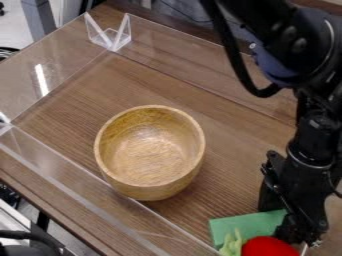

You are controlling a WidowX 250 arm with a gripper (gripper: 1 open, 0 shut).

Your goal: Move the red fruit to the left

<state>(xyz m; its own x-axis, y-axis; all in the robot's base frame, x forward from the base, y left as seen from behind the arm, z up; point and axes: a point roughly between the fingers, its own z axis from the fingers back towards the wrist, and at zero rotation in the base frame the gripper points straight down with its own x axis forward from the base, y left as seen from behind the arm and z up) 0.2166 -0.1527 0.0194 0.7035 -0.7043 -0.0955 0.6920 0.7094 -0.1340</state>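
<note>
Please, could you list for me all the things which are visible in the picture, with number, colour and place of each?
bowl: one, light wooden, middle of the table
red fruit: one, glossy red with light-green top, bottom edge
flat block: one, green, beside the fruit
clear plastic holder: one, transparent, far left part
table: one, brown, under everything
cables: several, dark, lower left corner
robot arm: one, black, right side
gripper: one, black, at the flat block

moderate light | pale glare streak upper left | wooden bowl [150, 152] interior shaded | fine detail soft
</note>
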